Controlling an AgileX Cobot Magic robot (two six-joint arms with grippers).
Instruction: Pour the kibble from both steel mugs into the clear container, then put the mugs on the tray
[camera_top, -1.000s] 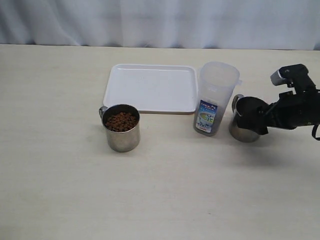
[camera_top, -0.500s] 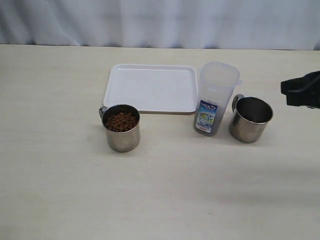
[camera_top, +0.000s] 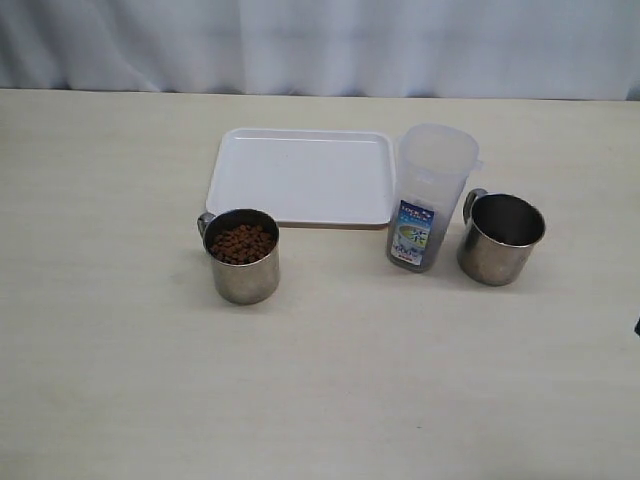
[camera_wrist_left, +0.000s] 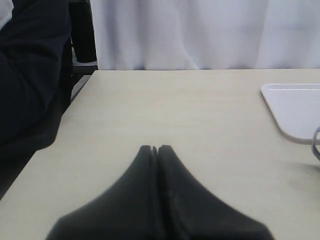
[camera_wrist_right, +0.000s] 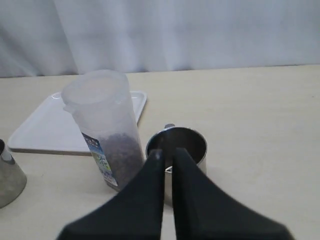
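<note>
The emptied right steel mug (camera_top: 501, 238) stands centre-right beside the clear container (camera_top: 430, 197); the kibble-filled left mug (camera_top: 243, 255) awaits pouring. Both grippers' jaws are closed, empty.

L tool (camera_wrist_left: 157, 149) closed; R tool (camera_wrist_right: 167, 154) nearly closed, empty.

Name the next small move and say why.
Probably send the left gripper, now shut and clear of everything, toward the full mug. Its kibble is unpoured, while the right mug looks empty and the clear container already holds some.
</note>
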